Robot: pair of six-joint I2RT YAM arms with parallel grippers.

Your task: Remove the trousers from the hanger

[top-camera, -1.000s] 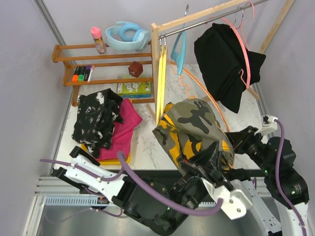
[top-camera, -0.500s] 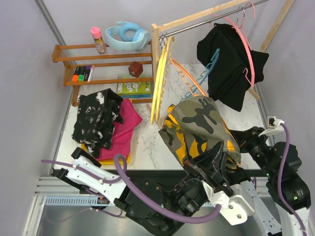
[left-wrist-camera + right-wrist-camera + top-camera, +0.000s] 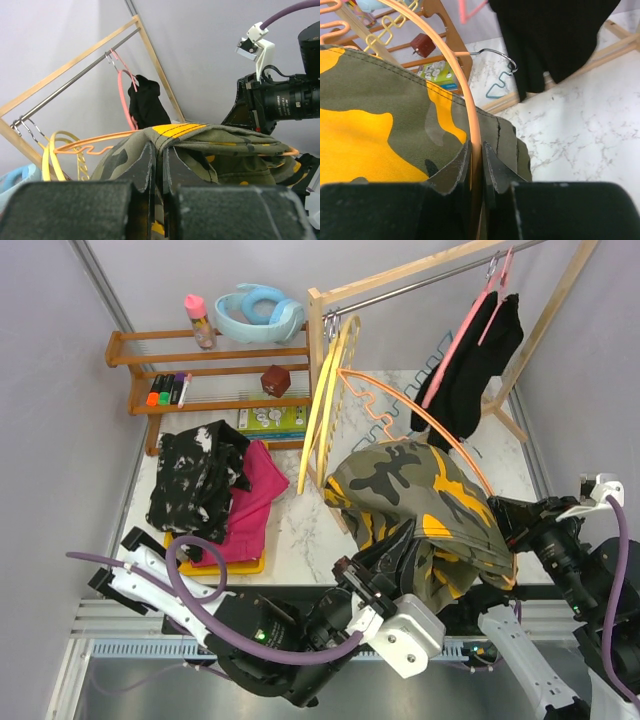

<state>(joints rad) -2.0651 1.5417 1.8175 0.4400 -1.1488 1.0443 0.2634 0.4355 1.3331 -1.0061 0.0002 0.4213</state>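
Both arms are lifting the camouflage trousers (image 3: 420, 505) and are farther apart than a second ago. Beyond them, the black trousers (image 3: 475, 360) on the pink hanger (image 3: 465, 325) are swinging round edge-on. By the look of it, the left pincer (image 3: 157, 157) is pinching tight on a fold of camouflage cloth that is draping over its tips. The right pincer (image 3: 476, 155) is clamping narrowly on the orange hanger (image 3: 420, 410), with the cloth lying just to its left. I'd say the pulling-apart step is under way, since the cloth is hanging across the wire. Next, the left pincer should be dragging the cloth away while the right pincer is letting go of the hanger.
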